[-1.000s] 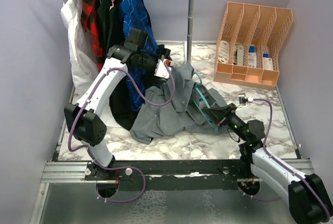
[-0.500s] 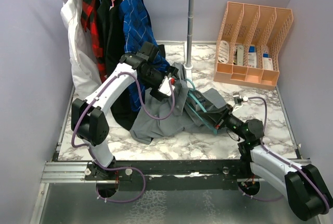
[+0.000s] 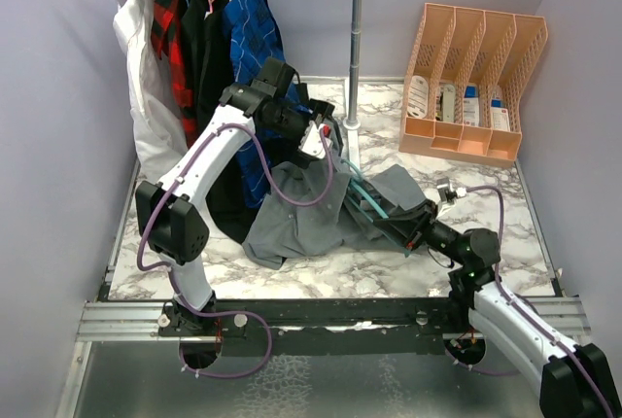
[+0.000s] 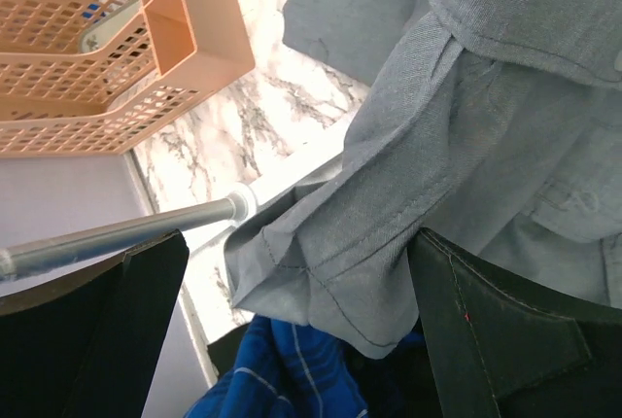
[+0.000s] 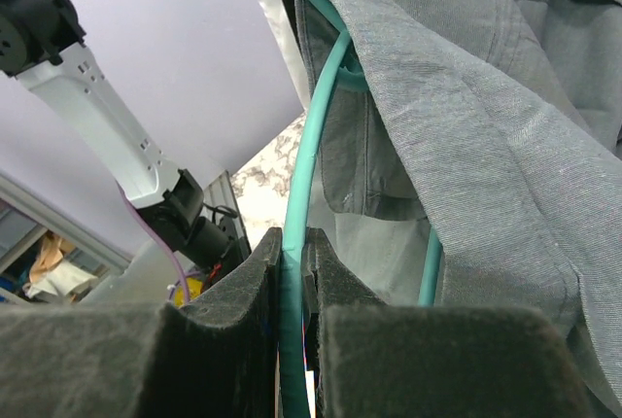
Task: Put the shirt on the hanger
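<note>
The grey shirt [image 3: 301, 219] lies bunched on the marble table, its upper part draped over the teal hanger [image 3: 372, 202]. My right gripper [image 3: 410, 231] is shut on the hanger's thin bar [image 5: 311, 146], and its pads [image 5: 248, 282] press on both sides of it. Grey cloth [image 5: 466, 97] hangs over the hanger's shoulder. My left gripper [image 3: 326, 141] hovers over the shirt's top edge. In the left wrist view its fingers [image 4: 505, 330] stand wide apart, with a folded hem of the shirt [image 4: 466, 126] between them.
A clothes rail stands at the back left with a blue plaid shirt [image 3: 255, 39], a red-and-black plaid shirt [image 3: 173, 19] and a white garment [image 3: 146, 78]. Its metal post [image 3: 356, 39] stands just behind the left gripper. A peach desk organiser [image 3: 476, 83] sits at the back right.
My left gripper dipped toward the shirt and then rose again, slightly to the right. The shirt's raised part has sunk lower over the hanger. My right gripper still holds the hanger and has shifted slightly.
</note>
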Robot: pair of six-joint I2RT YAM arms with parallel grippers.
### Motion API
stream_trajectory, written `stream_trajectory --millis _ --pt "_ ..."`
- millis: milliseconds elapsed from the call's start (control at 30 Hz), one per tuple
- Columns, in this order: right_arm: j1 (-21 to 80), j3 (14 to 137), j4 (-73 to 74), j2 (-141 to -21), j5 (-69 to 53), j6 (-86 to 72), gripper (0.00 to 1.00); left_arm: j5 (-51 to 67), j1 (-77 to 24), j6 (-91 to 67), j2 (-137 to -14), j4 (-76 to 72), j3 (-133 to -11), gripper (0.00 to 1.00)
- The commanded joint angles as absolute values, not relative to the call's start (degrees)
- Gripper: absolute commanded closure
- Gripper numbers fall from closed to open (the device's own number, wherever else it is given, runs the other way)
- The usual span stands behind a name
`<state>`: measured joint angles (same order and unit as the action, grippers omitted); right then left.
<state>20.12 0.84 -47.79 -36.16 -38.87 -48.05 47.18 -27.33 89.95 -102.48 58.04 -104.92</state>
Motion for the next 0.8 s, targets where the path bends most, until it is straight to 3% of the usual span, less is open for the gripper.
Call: stream_trajectory --millis 0,133,300,400,467,533,767 --pt "20.0 1.4 -45.8 -33.9 -43.1 -45.9 0.99 46.6 -28.4 93.0 -102.5 63.0 -102.8 0.01" --pt "20.0 2.8 -43.4 -33.8 -43.9 -44.3 0.99 45.7 -29.5 95.7 -101.9 65.7 -101.7 0.01" --pt "20.0 2.7 -44.5 -33.9 -43.0 -44.7 0.99 44.7 -30.7 98.4 -106.0 78.1 -110.2 0.02" --pt "20.0 2.7 -45.1 -33.8 -43.0 -44.9 0.99 43.3 -31.7 95.1 -108.7 81.6 -114.1 0.17" --pt "20.0 2.6 -45.5 -33.6 -42.8 -45.0 0.99 43.1 -31.9 95.1 -108.3 81.6 -112.8 0.32" --pt "20.0 2.4 -45.7 -32.9 -42.2 -45.0 0.99 43.3 -32.3 95.1 -107.5 81.6 -110.5 0.38" --pt "20.0 2.1 -44.9 -30.5 -40.1 -44.7 0.99 41.9 -33.9 91.1 -106.4 81.6 -104.7 0.31"
